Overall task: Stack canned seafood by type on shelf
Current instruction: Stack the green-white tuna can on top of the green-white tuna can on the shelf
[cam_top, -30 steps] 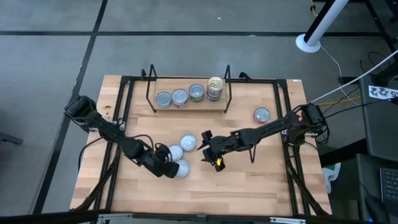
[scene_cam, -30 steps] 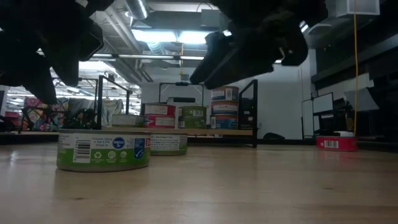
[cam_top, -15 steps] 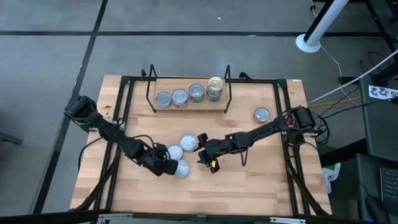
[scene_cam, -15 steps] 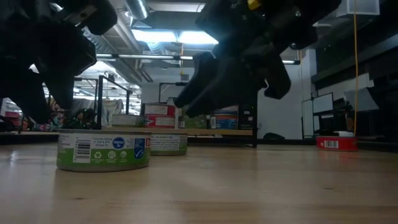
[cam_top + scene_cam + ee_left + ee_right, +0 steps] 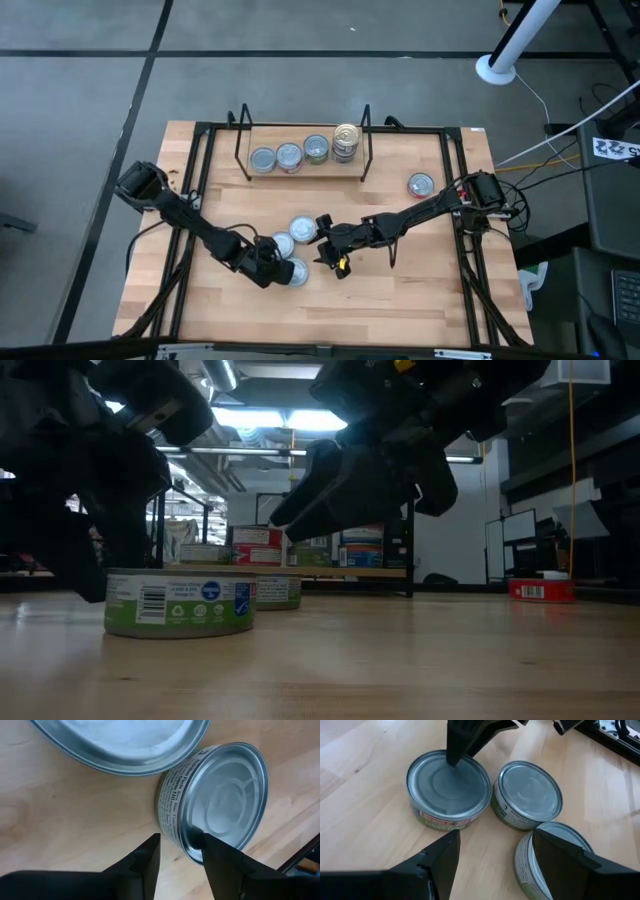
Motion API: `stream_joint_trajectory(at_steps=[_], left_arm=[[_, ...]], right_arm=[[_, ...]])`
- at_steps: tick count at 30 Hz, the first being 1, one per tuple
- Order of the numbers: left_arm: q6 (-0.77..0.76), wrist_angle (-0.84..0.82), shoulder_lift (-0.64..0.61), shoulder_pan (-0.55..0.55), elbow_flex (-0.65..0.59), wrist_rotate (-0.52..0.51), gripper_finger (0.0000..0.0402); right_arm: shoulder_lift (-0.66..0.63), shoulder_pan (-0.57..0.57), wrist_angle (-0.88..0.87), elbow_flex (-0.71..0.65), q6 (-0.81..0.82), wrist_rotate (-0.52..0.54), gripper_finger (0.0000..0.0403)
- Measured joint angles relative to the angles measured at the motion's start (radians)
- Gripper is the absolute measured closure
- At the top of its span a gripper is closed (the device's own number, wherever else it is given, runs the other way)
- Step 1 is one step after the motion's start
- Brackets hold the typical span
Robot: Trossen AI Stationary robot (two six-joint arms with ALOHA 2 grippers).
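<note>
Three loose cans sit close together in the middle of the table (image 5: 400,290). The left gripper (image 5: 272,268) is right over the front can (image 5: 293,271), with its fingers (image 5: 150,857) a little apart and one on the lid's edge (not holding it, as far as I can see). The right gripper (image 5: 330,250) hangs partly open beside the other two cans (image 5: 292,236). Both arms are very near each other, so they could bump. A push could also slide a can into its neighbours. One red can (image 5: 420,185) lies far off by the right rail. The shelf (image 5: 305,172) at the back already has cans and a small stack.
</note>
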Motion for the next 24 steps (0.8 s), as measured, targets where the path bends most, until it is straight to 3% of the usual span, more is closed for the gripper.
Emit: stream_joint_trajectory(at_steps=[15, 24], left_arm=[[0.049, 0.008, 0.007, 0.000, 0.000, -0.003, 0.0394], [0.046, 0.013, 0.008, 0.000, -0.002, -0.013, 0.0400]], right_arm=[[0.000, 0.000, -0.025, 0.000, -0.002, -0.008, 0.0153], [0.000, 0.000, -0.036, 0.000, -0.008, -0.008, 0.0153]])
